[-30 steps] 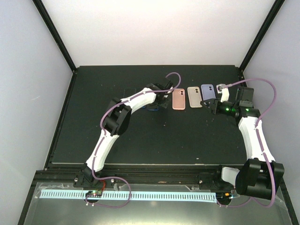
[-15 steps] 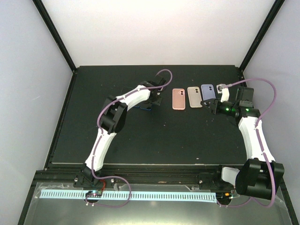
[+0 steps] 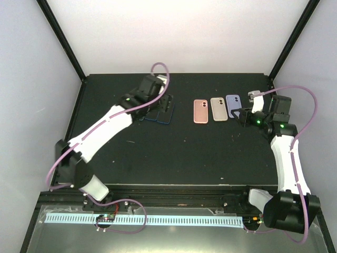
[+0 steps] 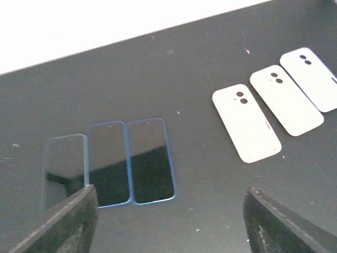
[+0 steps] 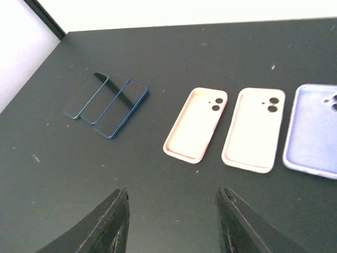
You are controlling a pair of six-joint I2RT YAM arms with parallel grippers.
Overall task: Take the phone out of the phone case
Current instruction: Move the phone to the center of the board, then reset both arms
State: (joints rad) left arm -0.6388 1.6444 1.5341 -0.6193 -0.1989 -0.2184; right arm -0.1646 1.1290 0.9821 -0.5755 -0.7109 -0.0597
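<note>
Three phones (image 3: pixel 158 116) lie flat, bare and screen up on the bench (image 3: pixel 184 158), side by side in a tight row. In the top view they are to the left of the pink case (image 3: pixel 200 111), with a strip of bare bench between. None of them sits in a case. In the left wrist view the two phones (image 4: pixel 129 161) nearer the pink case (image 4: pixel 245 122) have blue edges. The third, farthest from it, looks darker and less sharply outlined.

The pink case is hollow side up and empty. The beige case (image 3: pixel 218 109) lies just beside it on the far side from the phones. The lilac case (image 3: pixel 234 107) comes next in the same row. The right wrist view shows the first two cases as open shells with camera cut-outs.

The left arm (image 3: pixel 105 129) reaches to the phones' side of the pink case, its head over the row of phones. Its jaws are spread wide and hold nothing, with both fingers (image 4: pixel 68 221) at the lower corners of its own view. The right arm (image 3: pixel 287 153) ends beyond the lilac case, on the side away from the pink one. Its jaws are likewise spread and empty, fingers (image 5: pixel 105 226) above bare bench.
</note>
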